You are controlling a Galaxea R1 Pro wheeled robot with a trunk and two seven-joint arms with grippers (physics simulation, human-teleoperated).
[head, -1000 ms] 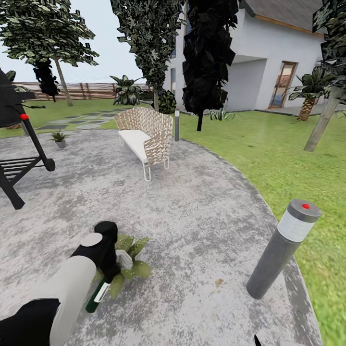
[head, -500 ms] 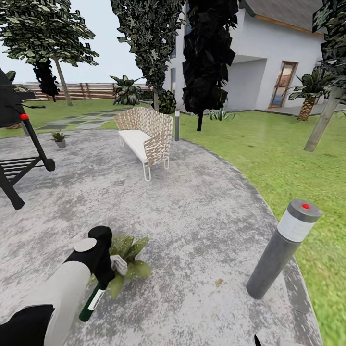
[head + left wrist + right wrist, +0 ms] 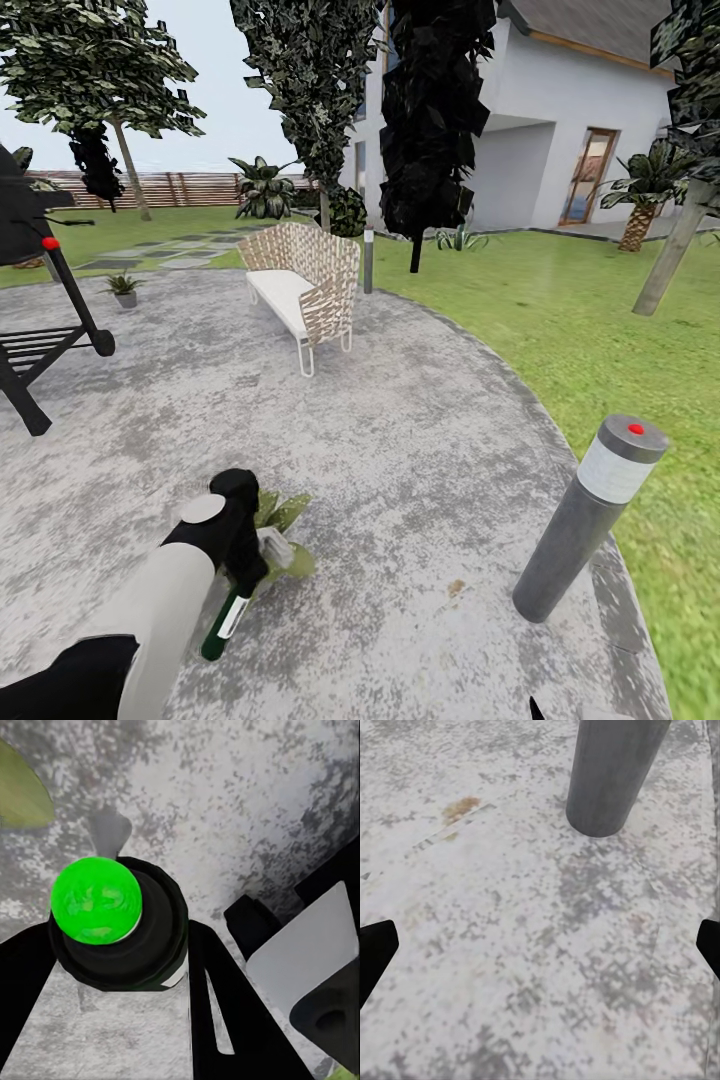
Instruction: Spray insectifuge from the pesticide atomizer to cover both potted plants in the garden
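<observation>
My left gripper point(image 3: 248, 578) is shut on the pesticide atomizer point(image 3: 224, 624), a slim dark green bottle with a white label that slants down towards me. It hangs right over the broad-leaved potted plant point(image 3: 283, 528) on the stone patio, whose pot is hidden behind my arm. In the left wrist view the atomizer point(image 3: 112, 919) is seen end-on, bright green and round, between the black fingers point(image 3: 217, 997). The thinner potted plant point(image 3: 124, 288) stands far off by the grill. My right gripper point(image 3: 540, 952) is open, low over bare patio stone.
A grey bollard light point(image 3: 590, 515) stands at the patio's right edge, its base point(image 3: 611, 772) just ahead of my right gripper. A wicker bench point(image 3: 300, 285) sits mid-patio and a black grill point(image 3: 40, 330) at the left. Lawn lies to the right.
My left arm swung the atomizer a little left and down, then back to the right over the broad-leaved plant. The camera and the right gripper have not moved.
</observation>
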